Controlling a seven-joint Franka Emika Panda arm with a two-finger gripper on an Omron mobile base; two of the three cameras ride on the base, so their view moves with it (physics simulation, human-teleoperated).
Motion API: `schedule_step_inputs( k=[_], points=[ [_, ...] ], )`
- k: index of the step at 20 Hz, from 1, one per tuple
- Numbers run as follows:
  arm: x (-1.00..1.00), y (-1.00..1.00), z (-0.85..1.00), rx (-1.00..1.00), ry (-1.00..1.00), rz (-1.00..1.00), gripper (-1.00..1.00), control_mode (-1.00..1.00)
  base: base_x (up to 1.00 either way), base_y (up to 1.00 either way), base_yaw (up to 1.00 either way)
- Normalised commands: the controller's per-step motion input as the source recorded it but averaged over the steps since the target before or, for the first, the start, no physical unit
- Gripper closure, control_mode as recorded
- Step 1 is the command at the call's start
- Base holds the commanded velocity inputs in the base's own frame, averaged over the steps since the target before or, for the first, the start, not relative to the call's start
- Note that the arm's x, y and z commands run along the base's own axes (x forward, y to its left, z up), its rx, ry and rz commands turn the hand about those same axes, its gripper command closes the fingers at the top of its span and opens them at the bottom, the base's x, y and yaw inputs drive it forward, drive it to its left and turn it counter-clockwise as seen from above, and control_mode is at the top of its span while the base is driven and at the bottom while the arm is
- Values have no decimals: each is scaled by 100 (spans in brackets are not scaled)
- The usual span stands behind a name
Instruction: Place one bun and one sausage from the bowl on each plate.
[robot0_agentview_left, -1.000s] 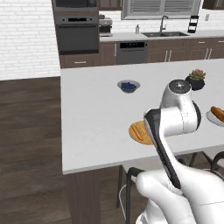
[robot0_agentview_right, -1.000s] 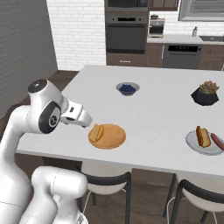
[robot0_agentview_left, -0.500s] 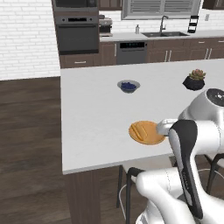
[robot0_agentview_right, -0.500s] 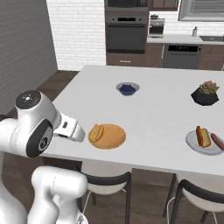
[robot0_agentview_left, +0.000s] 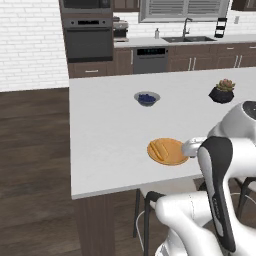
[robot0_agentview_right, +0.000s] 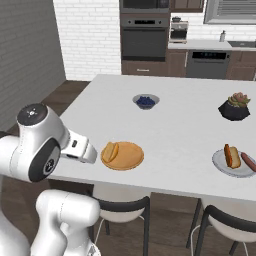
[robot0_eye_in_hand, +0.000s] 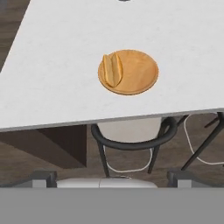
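Your orange-tan plate (robot0_eye_in_hand: 129, 72) sits near the surface (robot0_agentview_right: 175, 130) edge, one bun (robot0_eye_in_hand: 112, 69) on its left half. Well right of it, the grey plate (robot0_agentview_right: 233, 162) carries bun and sausage (robot0_agentview_right: 248, 161). Tool (robot0_eye_in_hand: 111, 181) grip is empty.

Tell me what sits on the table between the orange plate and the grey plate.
Nothing: in the right base view, bare white tabletop runs between orange plate and grey plate.

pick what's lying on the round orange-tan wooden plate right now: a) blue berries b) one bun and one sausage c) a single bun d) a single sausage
c: the round orange-tan wooden plate carries just one split golden-tan bun on its left side in the hand view, with no sausage beside it.
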Motion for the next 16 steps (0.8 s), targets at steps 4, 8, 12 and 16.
schedule_step_inputs(
  k=[4, 8, 12, 16],
  points=[
    [-10, 0, 0, 0, -1, 0, -100, 100, -41, -14, -3],
    [0, 0, 0, 0, 0, 0, -100, 100, -36, -84, -1],
    [0, 0, 0, 0, 0, 0, -100, 100, -7, -100, 0],
    [0, 0, 0, 0, 0, 0, -100, 100, 0, -100, 0]
  ],
)
